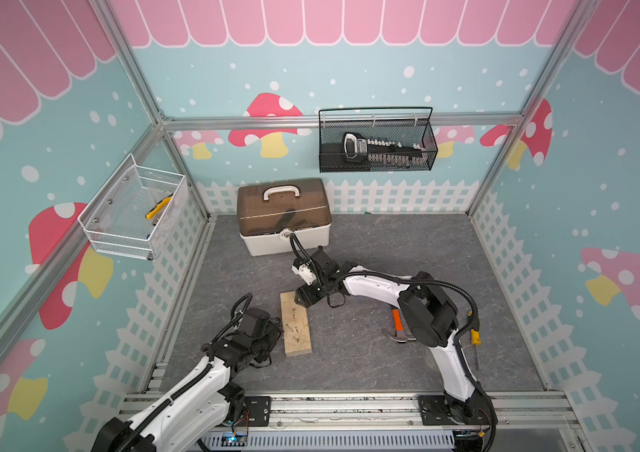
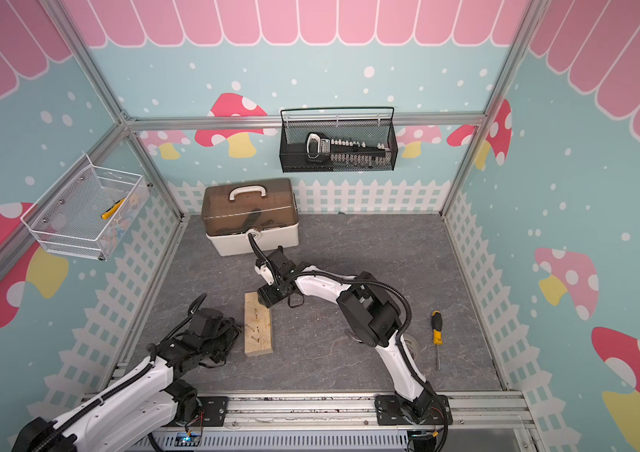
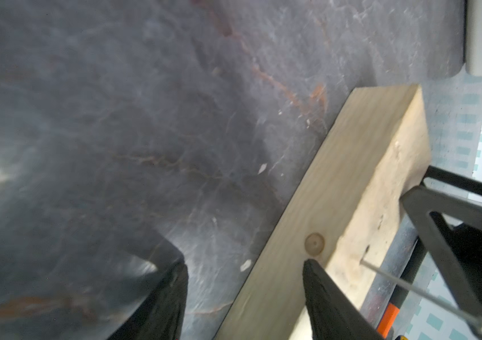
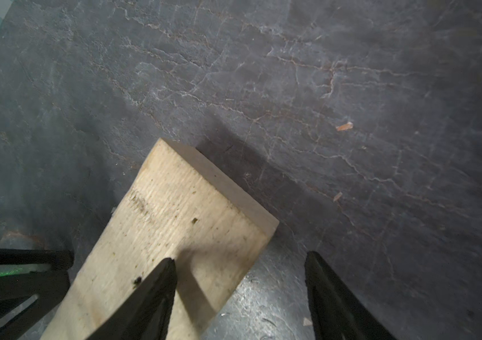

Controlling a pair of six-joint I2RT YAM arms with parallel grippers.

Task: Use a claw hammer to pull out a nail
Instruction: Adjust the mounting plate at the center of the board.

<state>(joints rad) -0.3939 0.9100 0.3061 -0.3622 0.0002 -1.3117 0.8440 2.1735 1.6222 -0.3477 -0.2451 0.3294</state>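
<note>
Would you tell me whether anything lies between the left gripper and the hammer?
Yes: the wood block lies on the table between the left gripper and the hammer. The right arm also covers part of the hammer in a top view.

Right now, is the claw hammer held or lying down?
Lying down: the claw hammer rests on the table, partly hidden behind the right arm.
</note>
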